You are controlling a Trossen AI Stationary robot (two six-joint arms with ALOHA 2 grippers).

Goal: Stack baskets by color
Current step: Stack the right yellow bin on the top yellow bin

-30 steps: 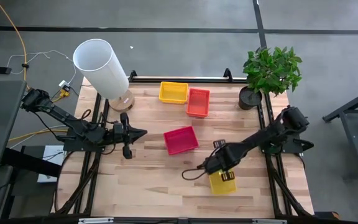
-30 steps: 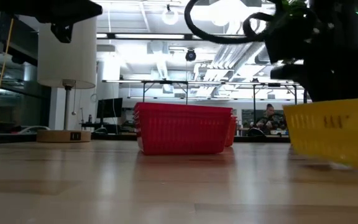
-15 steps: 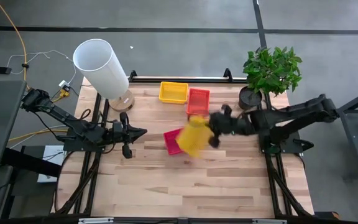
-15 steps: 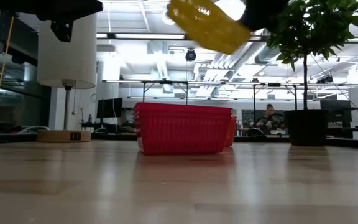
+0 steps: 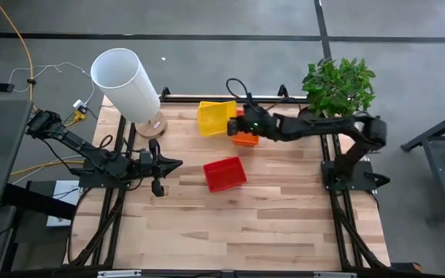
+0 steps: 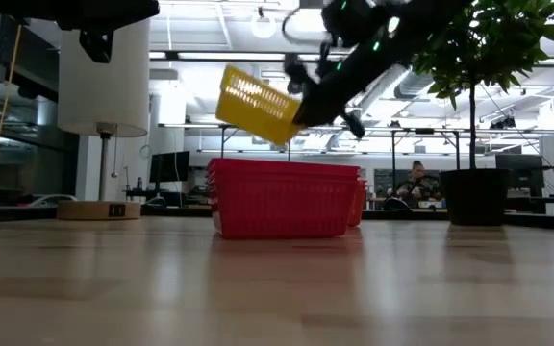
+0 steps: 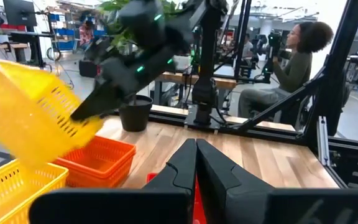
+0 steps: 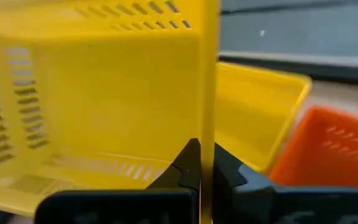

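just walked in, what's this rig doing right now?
It is sorting baskets by colour. The right pincer is shut on the rim of a yellow basket, holding it tilted in the air over a second yellow basket at the table's far edge, next to the orange basket. The red basket sits alone mid-table. The left pincer is shut and idle at the left side.

Two dark robot arms, one reaching and one waiting.

The right arm stretches leftward across the far side of the table, its right end effector (image 5: pixel 239 122) raised, fingers clamped on a wall of a tilted yellow basket (image 5: pixel 216 118). The left arm waits raised at the left edge, left end effector (image 5: pixel 178 163) closed, pointing right.
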